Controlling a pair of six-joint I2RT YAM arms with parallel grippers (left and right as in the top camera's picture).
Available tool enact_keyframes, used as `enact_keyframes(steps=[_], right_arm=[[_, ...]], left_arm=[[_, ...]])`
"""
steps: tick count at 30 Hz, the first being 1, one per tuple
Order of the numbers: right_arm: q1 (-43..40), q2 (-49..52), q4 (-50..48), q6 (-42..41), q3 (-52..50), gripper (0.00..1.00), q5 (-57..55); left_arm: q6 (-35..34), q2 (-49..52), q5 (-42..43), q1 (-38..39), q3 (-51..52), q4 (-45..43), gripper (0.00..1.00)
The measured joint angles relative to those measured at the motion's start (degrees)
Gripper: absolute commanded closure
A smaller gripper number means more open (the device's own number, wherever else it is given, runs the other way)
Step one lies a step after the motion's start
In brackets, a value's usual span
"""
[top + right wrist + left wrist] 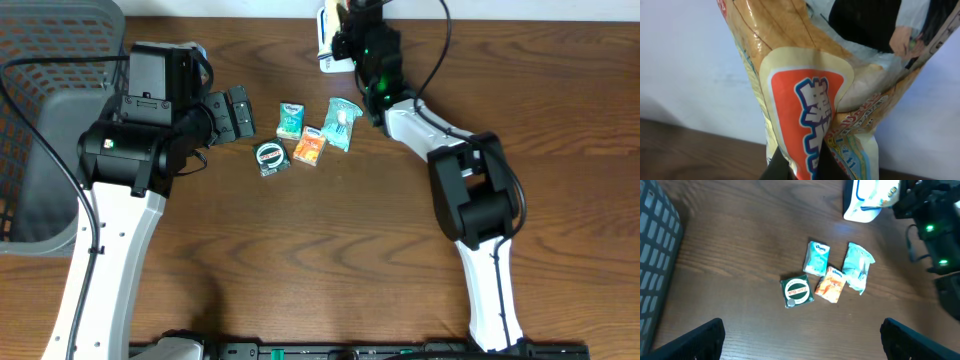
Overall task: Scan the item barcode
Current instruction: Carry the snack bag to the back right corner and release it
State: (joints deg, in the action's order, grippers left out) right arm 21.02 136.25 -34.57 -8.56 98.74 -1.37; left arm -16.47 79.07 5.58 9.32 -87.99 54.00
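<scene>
The left pincer [232, 112] hangs spread wide near small packets [308, 148] on the surface [380, 260]. At the far edge the right pincer [795, 167] is clamped on a snack bag [810, 100]: light, crinkly, slippery film, probably best pinched by its seam.

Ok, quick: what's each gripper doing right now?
Left gripper: open, holding nothing.
Right gripper: shut on the snack bag.

1. Table [330, 250]: dark brown wood grain, spreading beneath the left gripper [232, 113].
2. Basket [60, 40]: grey mesh, left of that gripper, at the table's edge.
3. Wall [690, 65]: pale and plain, behind the right gripper [797, 172], past the table.
</scene>
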Motion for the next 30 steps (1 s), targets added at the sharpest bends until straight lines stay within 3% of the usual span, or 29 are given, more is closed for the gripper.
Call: enact_keyframes(steps=[8, 11, 12, 14, 15, 19, 23, 30], right_arm=[[-10.62, -14.93, 27.12, 1.84, 0.46, 0.99, 0.07], [-20.2, -20.72, 43.91, 11.56, 1.79, 0.99, -1.09], [-22.49, -21.05, 47.3, 14.67, 1.75, 0.95, -1.99], [-25.97, -20.44, 53.13, 19.21, 1.7, 0.51, -2.97], [-27.61, -19.91, 55.8, 20.63, 1.51, 0.01, -3.23], [-34.91, -16.26, 61.02, 21.55, 1.31, 0.01, -1.95], [-37.0, -15.85, 62.88, 19.1, 1.16, 0.01, 2.82], [-33.31, -15.87, 63.21, 11.47, 1.16, 0.12, 26.6]], left_arm=[[0.02, 0.0, 0.02, 0.0, 0.0, -0.02, 0.02], [0.0, 0.0, 0.02, 0.0, 0.0, 0.0, 0.02], [0.0, 0.0, 0.0, 0.0, 0.0, -0.02, 0.02], [0.02, 0.0, 0.02, 0.0, 0.0, -0.04, 0.02], [0.0, 0.0, 0.0, 0.0, 0.0, 0.02, 0.02], [0.0, 0.0, 0.0, 0.0, 0.0, 0.02, 0.02], [0.0, 0.0, 0.02, 0.0, 0.0, 0.0, 0.02], [0.02, 0.0, 0.02, 0.0, 0.0, 0.0, 0.02]])
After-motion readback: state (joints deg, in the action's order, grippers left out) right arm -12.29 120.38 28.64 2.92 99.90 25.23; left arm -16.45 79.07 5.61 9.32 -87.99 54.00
